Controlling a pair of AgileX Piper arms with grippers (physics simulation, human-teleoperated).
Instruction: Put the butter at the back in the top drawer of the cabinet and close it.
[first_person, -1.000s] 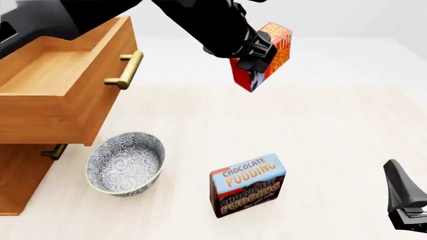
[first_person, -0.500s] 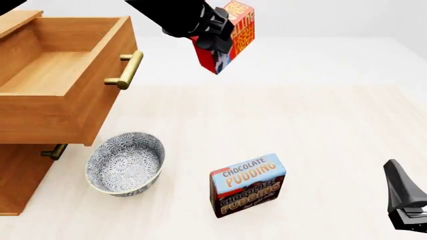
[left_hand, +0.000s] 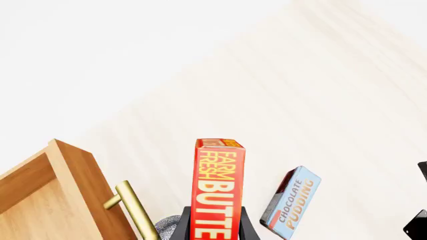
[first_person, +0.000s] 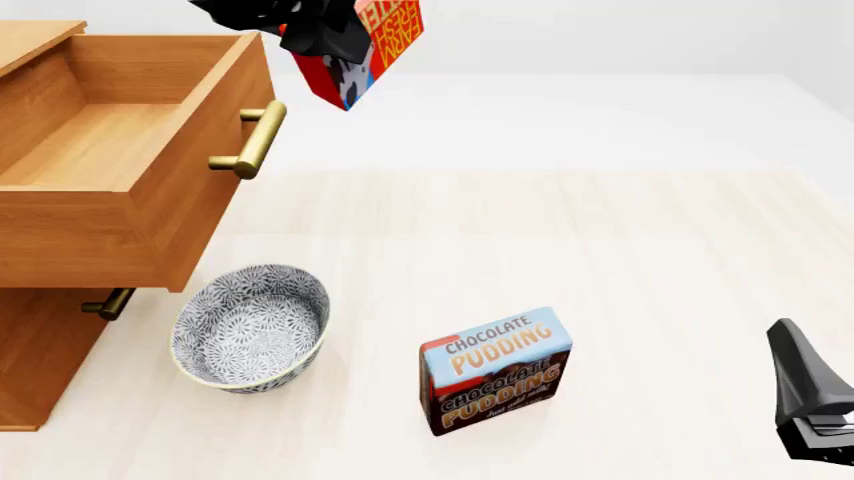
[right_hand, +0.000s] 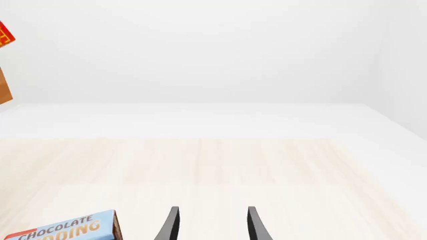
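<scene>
My left gripper (first_person: 327, 40) is shut on the red butter box (first_person: 363, 45) and holds it high in the air, just right of the open top drawer (first_person: 120, 150) of the wooden cabinet (first_person: 40, 340). In the left wrist view the butter (left_hand: 219, 190) stands between my fingers, with the drawer's brass handle (left_hand: 137, 210) beside it. The drawer is pulled out and empty. My right gripper (right_hand: 210, 225) is open and empty, low at the table's right front; it also shows in the front view (first_person: 814, 400).
A patterned bowl (first_person: 251, 326) sits on the table below the drawer front. A Chocolate Pudding box (first_person: 495, 368) stands at the front middle, also in the left wrist view (left_hand: 291, 202). A lower drawer's handle (first_person: 104, 303) shows under the open drawer.
My left gripper has carried the butter up and to the left, from over the table's middle to next to the open drawer's handle. The right arm has not moved.
</scene>
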